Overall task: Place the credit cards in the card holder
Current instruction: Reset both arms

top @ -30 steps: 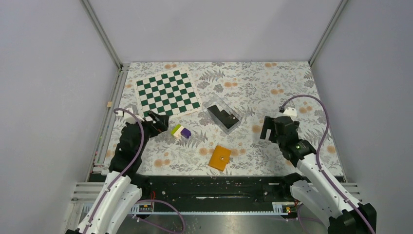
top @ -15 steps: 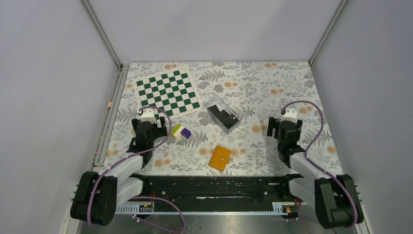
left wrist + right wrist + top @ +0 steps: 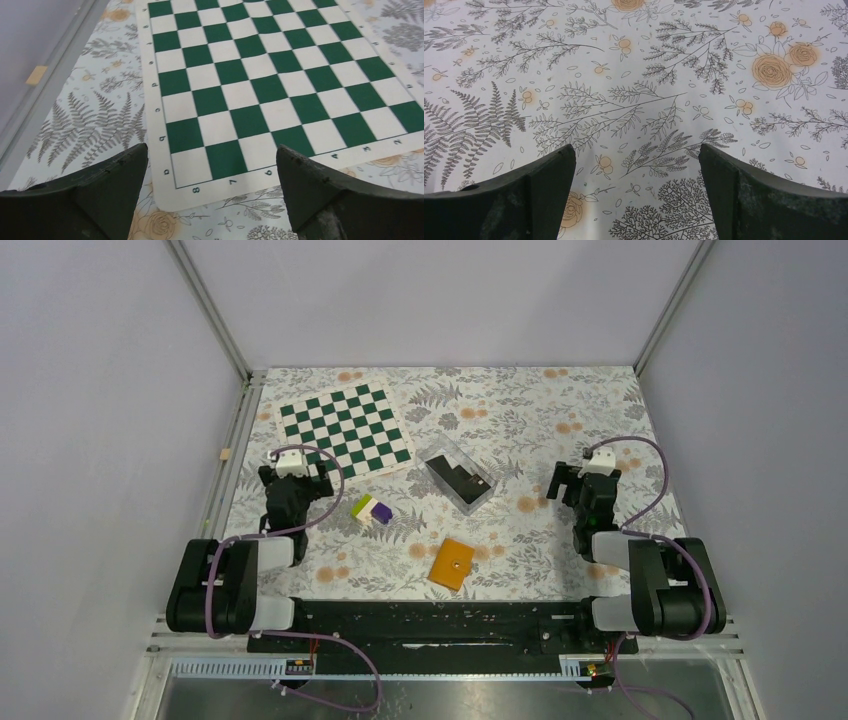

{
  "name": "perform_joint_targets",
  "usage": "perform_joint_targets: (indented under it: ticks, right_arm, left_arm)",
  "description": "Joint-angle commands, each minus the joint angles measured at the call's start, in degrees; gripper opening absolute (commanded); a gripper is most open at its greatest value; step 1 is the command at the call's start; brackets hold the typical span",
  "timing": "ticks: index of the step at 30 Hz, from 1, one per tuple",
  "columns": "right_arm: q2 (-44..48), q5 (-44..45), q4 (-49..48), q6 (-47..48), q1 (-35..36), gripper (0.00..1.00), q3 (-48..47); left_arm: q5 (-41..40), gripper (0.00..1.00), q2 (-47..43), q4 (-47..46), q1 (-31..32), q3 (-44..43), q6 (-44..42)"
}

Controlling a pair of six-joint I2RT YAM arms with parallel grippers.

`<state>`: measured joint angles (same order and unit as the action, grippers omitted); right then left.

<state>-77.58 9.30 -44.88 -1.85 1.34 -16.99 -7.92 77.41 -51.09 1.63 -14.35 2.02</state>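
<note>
The orange card holder (image 3: 452, 563) lies shut on the floral cloth near the front middle. Black credit cards (image 3: 457, 478) lie inside a clear plastic box (image 3: 478, 494) behind it, at the centre. My left gripper (image 3: 294, 478) rests low at the left, far from both, fingers wide open with nothing between them. In the left wrist view the left gripper (image 3: 212, 155) faces the near corner of the chessboard. My right gripper (image 3: 587, 478) sits low at the right, also open and empty. The right wrist view shows the right gripper (image 3: 636, 155) over bare floral cloth.
A green-and-white chessboard mat (image 3: 345, 430) (image 3: 280, 65) lies at the back left. A small purple, green and white block (image 3: 372, 509) stands between the left gripper and the card holder. Grey walls and metal rails border the table.
Both arms have folded back onto their bases. The left gripper drew back to the left, the right gripper back and to the right. Both stayed open; no object moved.
</note>
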Motion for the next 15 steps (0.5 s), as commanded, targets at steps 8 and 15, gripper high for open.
perform_joint_targets:
  ticks: [8, 15]
  right_arm:
    - [-0.1, -0.3, -11.4, -1.6, -0.3, 0.99, 1.3]
    - [-0.1, -0.3, -11.5, -1.6, -0.4, 0.99, 1.3]
  left_arm:
    - [5.4, 0.99, -0.1, -6.7, 0.3, -0.9, 0.4]
    - [5.0, 0.99, -0.2, -6.9, 0.6, -0.8, 0.2]
